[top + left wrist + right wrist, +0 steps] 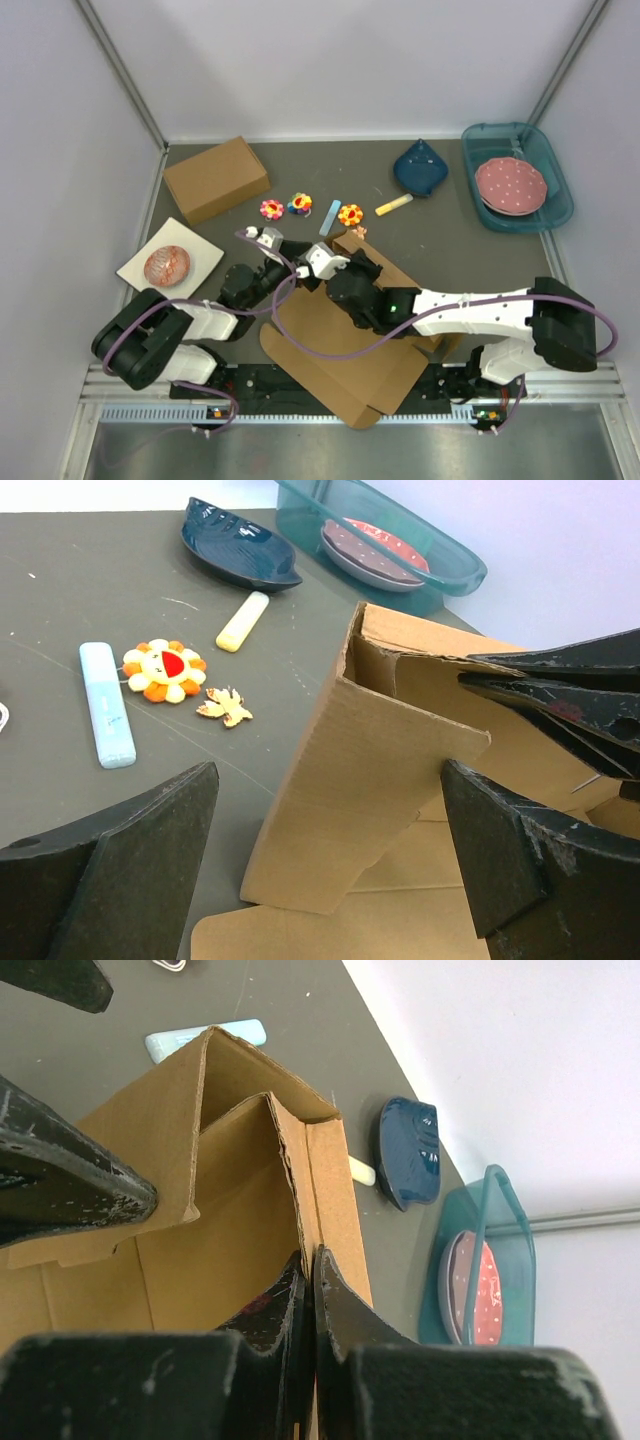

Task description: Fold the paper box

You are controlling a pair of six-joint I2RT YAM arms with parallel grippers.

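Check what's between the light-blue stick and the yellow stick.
An orange flower toy, with a small tan leaf shape beside it; clearest in the left wrist view.

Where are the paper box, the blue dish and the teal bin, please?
paper box (350, 385), top external view, flat near panel.
blue dish (420, 168), top external view, centre.
teal bin (556, 180), top external view, right wall.

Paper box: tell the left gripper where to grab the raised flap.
On the paper box, pinch the upright flap at its free top edge, from above on the left. That edge stands clear before the open left gripper; the right gripper pinches the neighbouring wall.
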